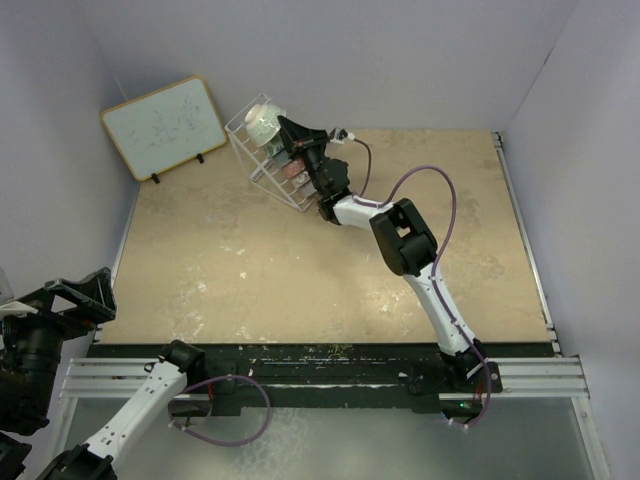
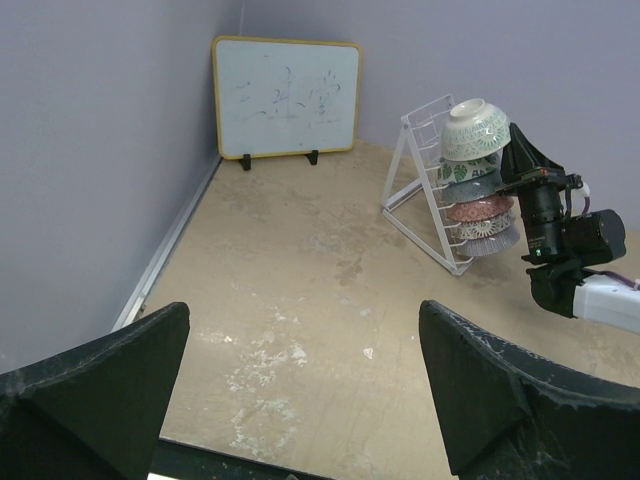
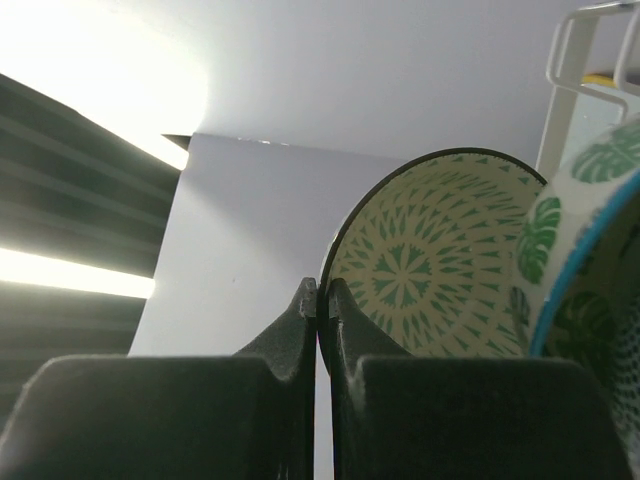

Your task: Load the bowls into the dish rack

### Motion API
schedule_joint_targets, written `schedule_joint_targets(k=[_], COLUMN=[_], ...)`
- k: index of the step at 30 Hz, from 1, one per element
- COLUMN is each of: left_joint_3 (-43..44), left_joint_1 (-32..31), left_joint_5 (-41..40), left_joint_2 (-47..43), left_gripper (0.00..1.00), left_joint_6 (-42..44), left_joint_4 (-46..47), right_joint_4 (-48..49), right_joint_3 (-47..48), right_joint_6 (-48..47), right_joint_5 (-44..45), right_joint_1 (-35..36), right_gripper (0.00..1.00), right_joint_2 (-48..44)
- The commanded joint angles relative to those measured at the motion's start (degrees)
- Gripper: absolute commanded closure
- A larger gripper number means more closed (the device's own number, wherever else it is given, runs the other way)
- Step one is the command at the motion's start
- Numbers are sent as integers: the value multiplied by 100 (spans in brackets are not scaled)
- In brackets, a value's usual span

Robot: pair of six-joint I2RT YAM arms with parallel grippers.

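Observation:
The white wire dish rack (image 1: pixel 258 168) stands at the back of the table and holds several bowls stacked on edge; it also shows in the left wrist view (image 2: pixel 418 195). My right gripper (image 1: pixel 290 131) is shut on the rim of the top bowl (image 1: pixel 262 122), pale outside with a green star pattern inside (image 3: pixel 430 262). The rim sits between the closed fingertips (image 3: pixel 321 295). A green leaf bowl (image 3: pixel 585 250) sits right beneath it in the rack. Lower bowls are grey-blue (image 2: pixel 476 188), pink (image 2: pixel 480 210) and purple-grey (image 2: pixel 487 236). My left gripper (image 2: pixel 300 345) is open and empty, near the table's front left corner (image 1: pixel 75 300).
A wood-framed whiteboard (image 1: pixel 165 125) leans against the back left wall, left of the rack. Lavender-grey walls close the table on the left, back and right. A metal rail (image 1: pixel 320 375) runs along the front edge by the arm bases.

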Motion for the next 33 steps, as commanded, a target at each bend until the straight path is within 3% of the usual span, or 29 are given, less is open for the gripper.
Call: schedule_joint_targets(k=[1,33], left_joint_3=[87,125], left_joint_1=[-47,-122], left_joint_5=[-117,-170], left_joint_2=[-50,0], left_gripper=[1,1], left_joint_6=[-65,-110], left_joint_4=[40,24], right_joint_4=[640,-65], right_joint_3=[444,569], right_joint_6=[177,180], right_joint_5=[303,314], right_joint_1=[15,-222], right_gripper=[100,100], right_joint_2=[-230,-26])
